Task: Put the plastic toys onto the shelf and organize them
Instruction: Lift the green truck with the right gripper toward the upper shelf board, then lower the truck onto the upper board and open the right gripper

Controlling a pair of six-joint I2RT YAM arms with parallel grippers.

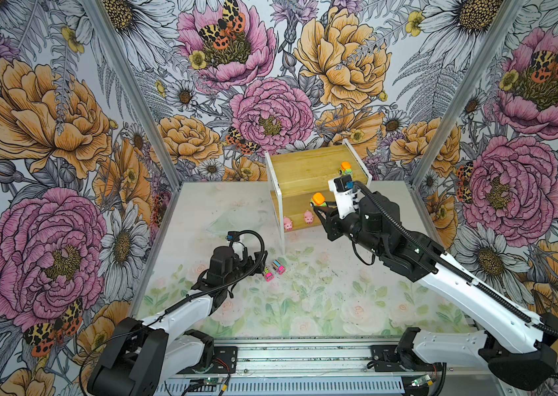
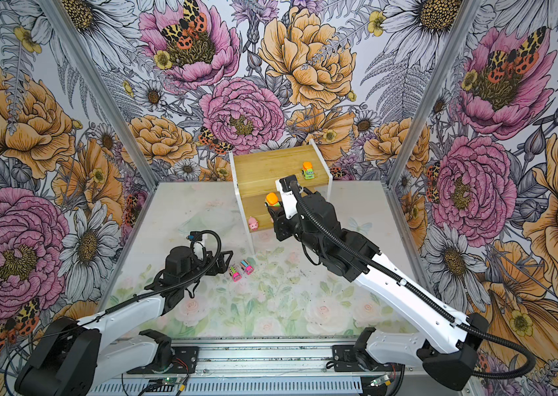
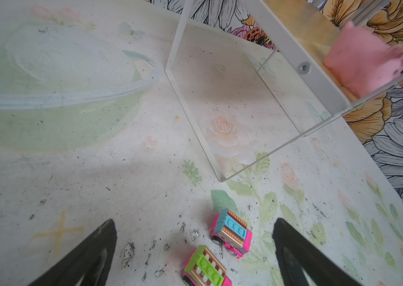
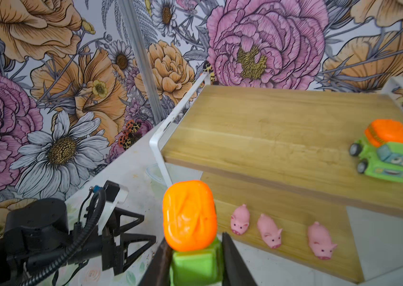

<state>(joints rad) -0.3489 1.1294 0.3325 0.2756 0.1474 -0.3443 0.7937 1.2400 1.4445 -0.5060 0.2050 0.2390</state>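
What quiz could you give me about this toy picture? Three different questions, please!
1. True or false: the right end effector is shut on a green car with an orange top.
2. How many pink pigs show on the shelf's lower board in the right wrist view?
3. Where are the two pink cars?
A) on the top board
B) on the table, by the open left end effector
C) beside the pigs

Key: 1 true; 2 three; 3 B.
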